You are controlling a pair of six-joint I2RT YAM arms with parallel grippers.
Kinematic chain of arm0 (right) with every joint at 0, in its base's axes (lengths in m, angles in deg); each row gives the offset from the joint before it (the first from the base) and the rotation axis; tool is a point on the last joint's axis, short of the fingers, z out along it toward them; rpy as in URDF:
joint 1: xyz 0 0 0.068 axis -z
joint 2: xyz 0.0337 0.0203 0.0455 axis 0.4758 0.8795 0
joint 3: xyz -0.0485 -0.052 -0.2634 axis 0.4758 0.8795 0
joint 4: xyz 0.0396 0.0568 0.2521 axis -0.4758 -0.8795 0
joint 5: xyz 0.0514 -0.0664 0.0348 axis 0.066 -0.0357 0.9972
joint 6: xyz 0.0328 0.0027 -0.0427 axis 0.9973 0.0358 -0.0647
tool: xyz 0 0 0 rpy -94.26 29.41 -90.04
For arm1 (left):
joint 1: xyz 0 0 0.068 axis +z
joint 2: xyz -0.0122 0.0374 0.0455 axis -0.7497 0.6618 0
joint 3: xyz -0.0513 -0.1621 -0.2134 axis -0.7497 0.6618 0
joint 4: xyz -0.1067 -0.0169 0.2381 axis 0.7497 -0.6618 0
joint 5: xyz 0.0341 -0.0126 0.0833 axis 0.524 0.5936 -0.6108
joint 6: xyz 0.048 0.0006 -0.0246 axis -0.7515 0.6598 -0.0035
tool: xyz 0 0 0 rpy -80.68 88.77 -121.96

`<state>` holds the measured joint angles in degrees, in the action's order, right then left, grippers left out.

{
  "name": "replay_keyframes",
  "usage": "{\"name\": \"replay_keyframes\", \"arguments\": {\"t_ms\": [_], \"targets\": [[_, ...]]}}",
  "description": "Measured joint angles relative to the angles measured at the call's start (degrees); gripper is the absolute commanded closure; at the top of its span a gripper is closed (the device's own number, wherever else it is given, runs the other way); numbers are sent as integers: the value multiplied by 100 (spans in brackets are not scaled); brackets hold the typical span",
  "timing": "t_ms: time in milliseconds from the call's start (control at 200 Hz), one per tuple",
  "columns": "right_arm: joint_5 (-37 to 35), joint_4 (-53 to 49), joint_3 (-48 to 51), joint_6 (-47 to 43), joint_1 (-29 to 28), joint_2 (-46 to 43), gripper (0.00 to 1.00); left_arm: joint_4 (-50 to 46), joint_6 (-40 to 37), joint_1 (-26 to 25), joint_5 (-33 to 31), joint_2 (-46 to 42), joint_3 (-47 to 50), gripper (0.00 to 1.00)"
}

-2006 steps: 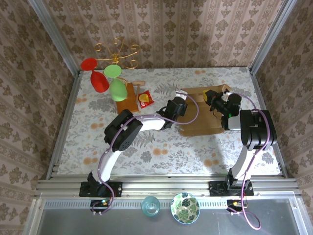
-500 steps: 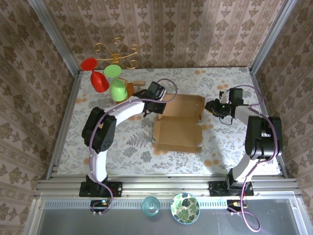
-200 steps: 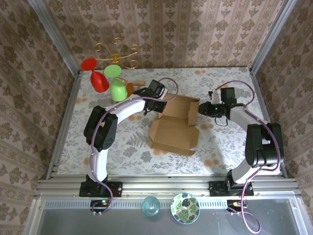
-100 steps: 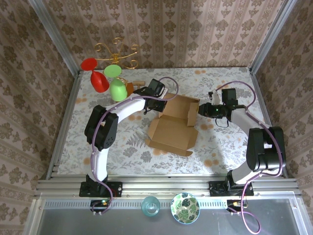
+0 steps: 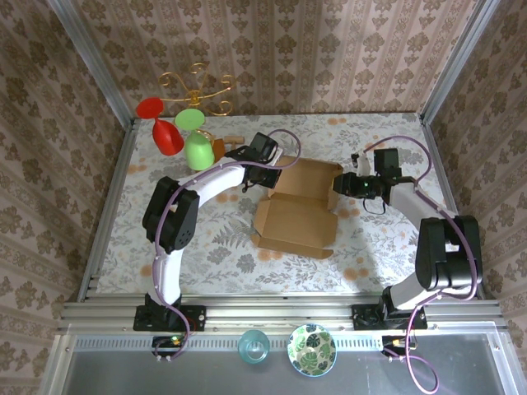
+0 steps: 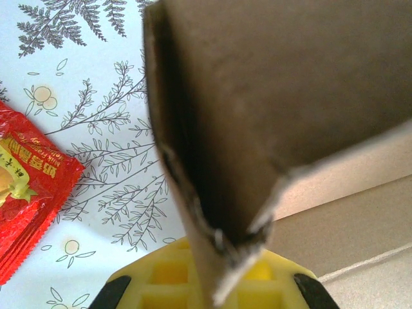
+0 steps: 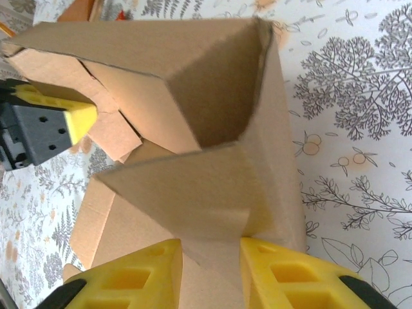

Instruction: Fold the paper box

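Paper box (image 7: 193, 84) between right gripper (image 7: 209, 250) fingers

Bright, even light; blurred wrist close-ups

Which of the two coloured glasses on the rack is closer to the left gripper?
The green glass. It hangs to the right of the red glass, on the side towards the left gripper, which is clamped on the paper box.
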<state>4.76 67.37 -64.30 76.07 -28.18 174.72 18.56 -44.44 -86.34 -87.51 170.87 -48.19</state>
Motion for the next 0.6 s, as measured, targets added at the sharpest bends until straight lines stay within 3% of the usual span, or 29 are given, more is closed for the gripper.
{"name": "replay_keyframes", "arguments": {"t_ms": [335, 600], "targets": [[-278, -109, -391, -26, 79, 199, 75, -2, -13, 0, -2, 0, 0, 100], [-599, -203, -374, -103, 258, -116, 70, 15, -13, 0, -2, 0, 0, 100]]}}
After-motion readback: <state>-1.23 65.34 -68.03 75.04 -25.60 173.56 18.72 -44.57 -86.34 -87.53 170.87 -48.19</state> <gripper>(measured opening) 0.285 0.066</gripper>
